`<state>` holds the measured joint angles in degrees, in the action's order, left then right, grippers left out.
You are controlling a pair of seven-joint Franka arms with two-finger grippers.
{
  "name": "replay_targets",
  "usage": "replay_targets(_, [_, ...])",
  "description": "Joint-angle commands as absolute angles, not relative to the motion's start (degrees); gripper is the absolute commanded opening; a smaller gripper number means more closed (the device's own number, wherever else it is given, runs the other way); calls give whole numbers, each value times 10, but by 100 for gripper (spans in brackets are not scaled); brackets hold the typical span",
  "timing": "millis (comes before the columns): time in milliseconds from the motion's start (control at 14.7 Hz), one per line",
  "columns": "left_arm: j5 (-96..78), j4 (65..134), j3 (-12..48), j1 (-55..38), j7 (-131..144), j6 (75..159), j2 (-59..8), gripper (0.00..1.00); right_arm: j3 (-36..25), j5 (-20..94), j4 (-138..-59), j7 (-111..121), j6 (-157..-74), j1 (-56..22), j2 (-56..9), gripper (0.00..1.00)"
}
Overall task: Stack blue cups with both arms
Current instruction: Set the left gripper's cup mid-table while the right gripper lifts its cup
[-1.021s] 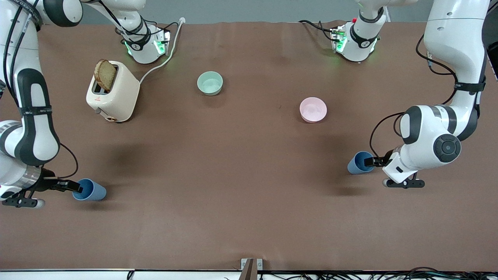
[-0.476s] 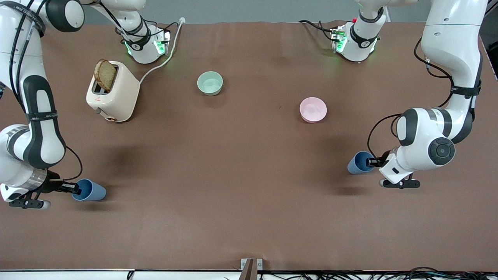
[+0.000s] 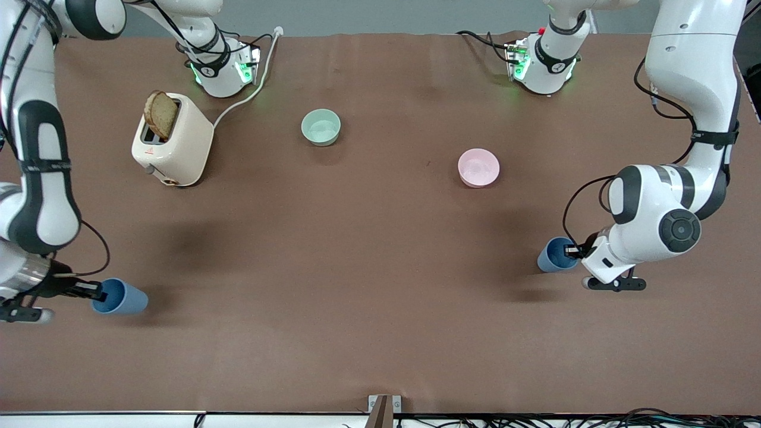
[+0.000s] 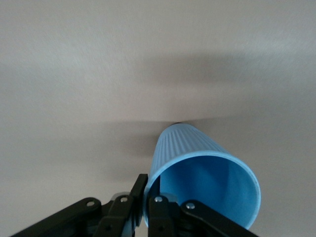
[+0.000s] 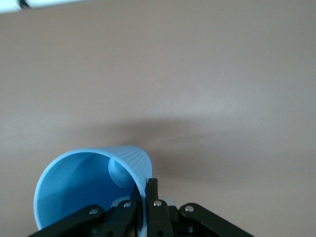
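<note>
Brown table (image 3: 380, 309), matte, covered edge to edge. Resting on it: cream toaster (image 3: 173, 141) with a bread slice (image 3: 160, 114), toward the right arm's end; pale green bowl (image 3: 321, 126) near the middle; pink bowl (image 3: 478, 167) nearer the front camera, toward the left arm's end.

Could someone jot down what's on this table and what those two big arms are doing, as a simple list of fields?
Left gripper: jaws shut on the rim of one blue cup, toward the left arm's end of the table
Right gripper: jaws shut on the rim of the other blue cup, toward the right arm's end
Cup wall: pinched between the jaws in both wrist views
Stacked yet: no, cups far apart
Pink bowl: untouched, mid-table
Green bowl: untouched, farther from the camera than the pink bowl
Toaster: holds a bread slice
</note>
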<state>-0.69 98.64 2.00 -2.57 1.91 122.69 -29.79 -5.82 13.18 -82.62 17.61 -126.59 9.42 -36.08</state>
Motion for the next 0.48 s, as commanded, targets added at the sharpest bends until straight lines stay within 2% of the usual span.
replay_targets(0, [1,916,32,-39,17,1139,-279,0,-48,46,-816,145,-1245,90,-294,1])
replay_targets(136, [0,858,60,-52,16,1091,-284,0,-42,19,-819,124,-1223,75,-246,1])
replay_targets(272, [-3,840,92,-82,18,1086,-293,0,-39,19,-820,120,-1197,69,-214,1])
replay_targets(408, [-4,811,98,-132,17,1086,-318,0,-36,19,-822,84,-1130,61,-174,1])
